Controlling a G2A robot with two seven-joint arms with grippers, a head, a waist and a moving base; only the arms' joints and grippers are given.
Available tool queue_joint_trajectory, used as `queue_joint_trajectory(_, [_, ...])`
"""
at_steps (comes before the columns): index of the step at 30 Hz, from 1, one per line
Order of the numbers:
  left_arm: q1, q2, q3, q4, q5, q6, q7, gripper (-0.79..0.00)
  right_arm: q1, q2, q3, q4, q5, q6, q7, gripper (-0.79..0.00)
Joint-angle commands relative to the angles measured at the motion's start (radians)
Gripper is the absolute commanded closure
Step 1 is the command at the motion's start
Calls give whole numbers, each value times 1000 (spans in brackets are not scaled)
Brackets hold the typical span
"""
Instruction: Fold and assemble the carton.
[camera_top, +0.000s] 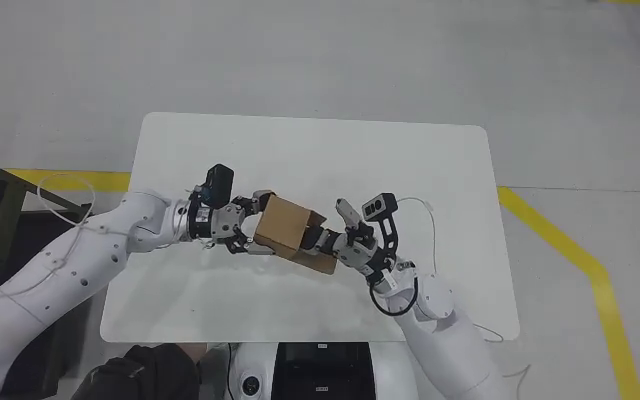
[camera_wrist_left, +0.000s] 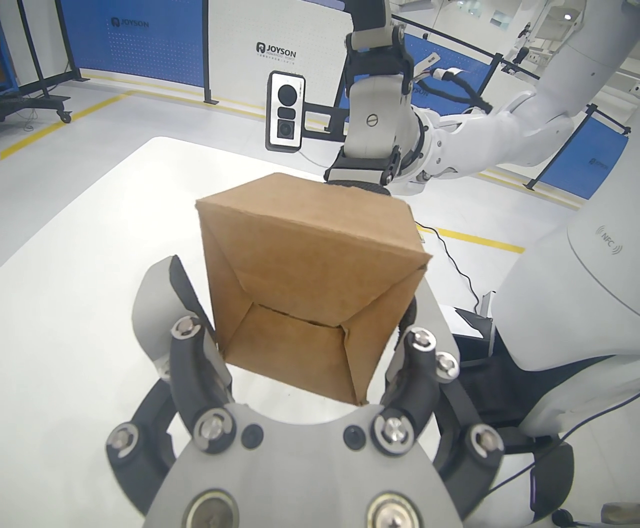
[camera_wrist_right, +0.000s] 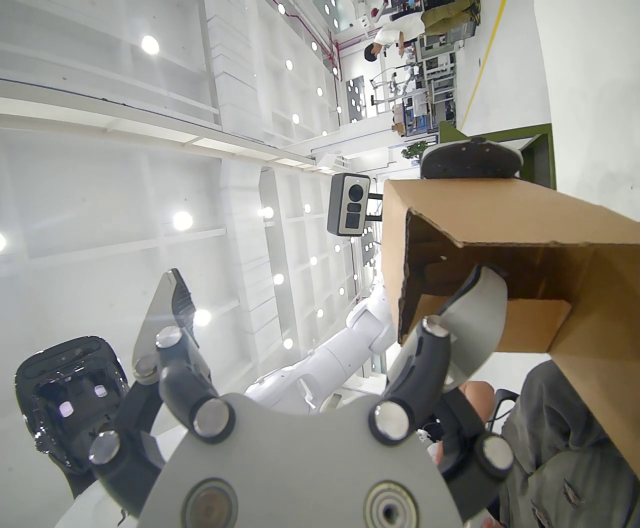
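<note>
A brown carton (camera_top: 290, 232) is held in the air over the middle of the white table (camera_top: 320, 150), lying on its side. In the left wrist view its closed end (camera_wrist_left: 300, 340) faces the camera, with flaps folded inward. My left gripper (camera_top: 260, 224) (camera_wrist_left: 300, 285) is opening around the carton, one finger by each side wall. My right gripper (camera_top: 332, 228) (camera_wrist_right: 330, 277) stands open at the opposite end. One of its fingers (camera_wrist_right: 475, 310) reaches inside the carton (camera_wrist_right: 525, 225); the other sticks out free, away from it.
Bare table surface lies all around the carton, widest at the far side. A thin cable (camera_top: 425, 215) loops on the table near the right arm. A person in dark clothing (camera_top: 140, 372) stands at the table's near left corner.
</note>
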Motion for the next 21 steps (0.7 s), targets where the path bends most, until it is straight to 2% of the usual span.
queue_joint_trajectory(1, [-13, 3, 17, 0, -3, 0, -5, -763, 5, 0, -3, 0, -24, 0, -12, -785])
queue_joint_trajectory(2, [-20, 5, 26, -2, -4, 0, -7, -773, 6, 0, -5, -1, -29, -2, -17, -785])
queue_joint_trajectory(5, [-40, 10, 52, -4, -9, 0, -11, -785, 12, -1, -8, -2, -34, -4, -26, -603])
queue_joint_trajectory(10, [-73, 17, 98, -2, -27, 0, -21, -785, 21, -1, -13, 0, -64, -1, -33, -511])
queue_joint_trajectory(12, [-87, 19, 116, -1, -38, 0, -26, -785, 22, -1, -17, 1, -73, 0, -37, -391])
queue_joint_trajectory(15, [-108, 20, 140, 5, -55, 0, -34, -785, 24, -1, -20, 5, -90, -1, -43, -357])
queue_joint_trajectory(21, [-150, 20, 183, 15, -86, 0, -58, -785, 28, -1, -29, 12, -120, -1, -56, -345])
